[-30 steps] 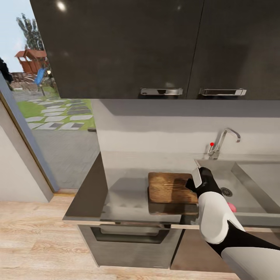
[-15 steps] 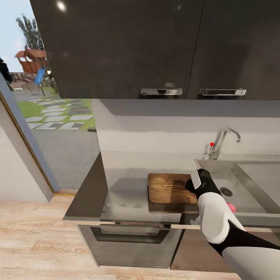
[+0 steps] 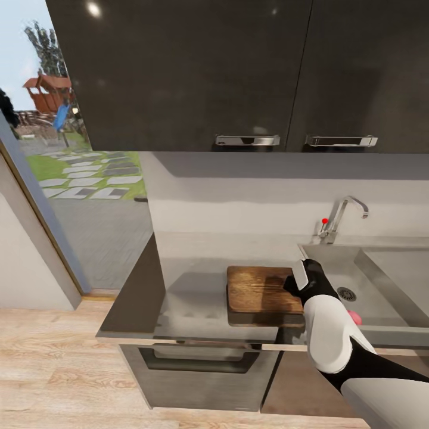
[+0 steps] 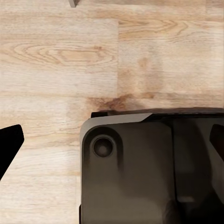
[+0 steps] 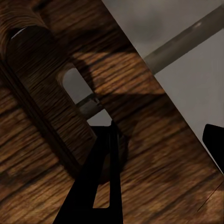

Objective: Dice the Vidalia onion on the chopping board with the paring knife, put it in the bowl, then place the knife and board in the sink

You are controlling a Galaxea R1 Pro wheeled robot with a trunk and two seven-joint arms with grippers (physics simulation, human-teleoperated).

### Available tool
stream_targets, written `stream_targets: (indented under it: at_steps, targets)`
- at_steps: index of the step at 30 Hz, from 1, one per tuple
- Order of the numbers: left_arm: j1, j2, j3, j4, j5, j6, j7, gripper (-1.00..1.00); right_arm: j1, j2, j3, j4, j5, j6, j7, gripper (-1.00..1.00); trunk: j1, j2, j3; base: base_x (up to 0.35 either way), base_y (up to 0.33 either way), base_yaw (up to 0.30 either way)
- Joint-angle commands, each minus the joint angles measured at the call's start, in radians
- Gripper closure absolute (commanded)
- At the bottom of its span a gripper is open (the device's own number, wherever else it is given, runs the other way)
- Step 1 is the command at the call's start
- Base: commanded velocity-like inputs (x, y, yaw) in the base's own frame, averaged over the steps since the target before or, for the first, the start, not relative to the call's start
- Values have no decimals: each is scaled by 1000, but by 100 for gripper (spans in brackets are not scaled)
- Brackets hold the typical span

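The brown chopping board (image 3: pixel 259 288) hovers a little above the grey countertop (image 3: pixel 190 286), casting a board-shaped shadow beneath it. My right gripper (image 3: pixel 298 279) holds its end nearest the sink (image 3: pixel 333 262). In the right wrist view one finger (image 5: pixel 100 182) reaches into the oval slot, the other finger (image 5: pixel 214 140) at the board's outer edge. A small pink rounded thing (image 3: pixel 356 317) lies in the sink behind my forearm; I cannot tell whether it is the onion. Knife and bowl are out of view. My left gripper (image 4: pixel 112 140) hangs open over the floor.
A chrome tap (image 3: pixel 344 215) with a red knob stands behind the sink. Dark wall cabinets (image 3: pixel 179 71) hang above the counter and an oven front (image 3: pixel 202 363) sits below it. A glass door (image 3: pixel 77 196) is at the left. The robot's dark base (image 4: pixel 140 172) is under the left gripper.
The board and my right gripper have sunk a touch toward the counter, and the shadow under the board has narrowed. Nothing else has moved.
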Motion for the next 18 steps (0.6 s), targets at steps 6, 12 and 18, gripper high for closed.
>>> stream_targets:
  at_steps: [6,12,18]
  targets:
    - [0,1,0,-2,-2,-3,-1,-100,-1,-1,-6,-1,10,6,3,100,1,-2,-2,0,0,0]
    - [0,1,0,-2,-2,-3,-1,-100,-2,-5,-6,-1,10,6,3,100,1,-2,-2,0,0,0]
    - [0,0,-1,-1,-2,-2,-1,-100,-2,-6,-6,0,10,6,3,-100,1,-2,-2,0,0,0]
